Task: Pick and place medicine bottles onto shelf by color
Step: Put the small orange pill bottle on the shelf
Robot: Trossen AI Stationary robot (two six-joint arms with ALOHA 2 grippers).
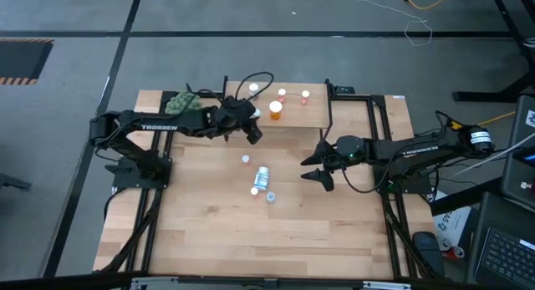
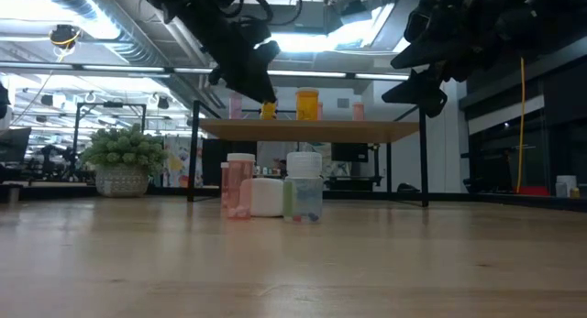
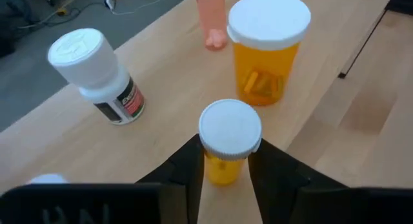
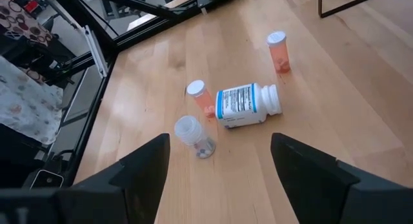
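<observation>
The shelf (image 1: 301,114) stands at the table's far middle. On it are a large orange bottle (image 3: 268,50), a white labelled bottle (image 3: 97,75) and two pink bottles (image 3: 211,20). My left gripper (image 1: 252,119) is over the shelf's left part, shut on a small orange bottle (image 3: 227,137) with a white cap. My right gripper (image 1: 316,166) hangs open above the table's middle right, nothing between its fingers. Below it a white bottle (image 4: 248,104) lies on its side among three small bottles, orange (image 4: 201,98), clear (image 4: 193,137) and pink (image 4: 279,50), that stand upright. My left gripper pinches the small orange bottle's body (image 3: 222,172) just under its white cap, one finger (image 3: 187,169) on each side. The fingers slant down from the table's left. The bottle stays upright, its base right at the shelf board; whether it rests there I cannot tell.
A green plant ball (image 1: 180,102) sits at the table's far left beside the shelf. A small pale bottle (image 1: 246,159) stands alone nearer the shelf. The shelf's black legs (image 2: 425,162) stand at its ends. Bare wood lies near the front edge.
</observation>
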